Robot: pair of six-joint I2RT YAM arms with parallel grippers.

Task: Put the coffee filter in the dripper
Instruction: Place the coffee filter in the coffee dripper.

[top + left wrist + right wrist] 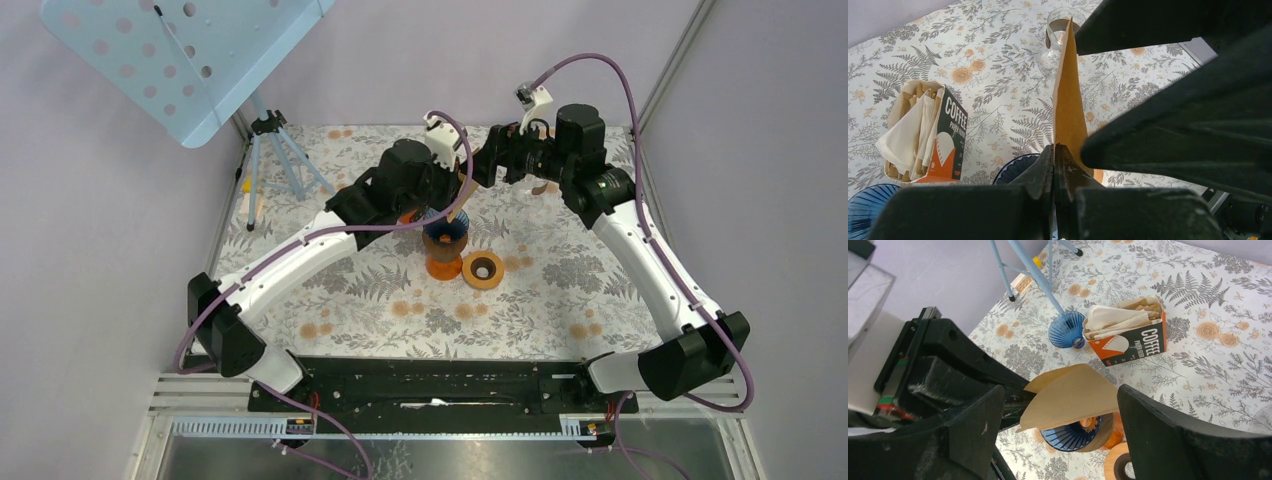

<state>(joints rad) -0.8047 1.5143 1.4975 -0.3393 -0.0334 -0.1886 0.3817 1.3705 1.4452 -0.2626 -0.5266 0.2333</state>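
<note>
Above the dripper [1068, 436], left fingers [1040, 170] pinch the filter [1068, 400] edge-up, pointing away; right fingers [1188, 440] gape empty.

From the black base rail [440, 385], the left arm [300, 255] and right arm [650, 250] show white shells between black joints. 1 purple cable [598, 57] trails each. Farthest from the rail, the left gripper [1054, 150] and right gripper [1060, 410] are scuffed black.
</note>
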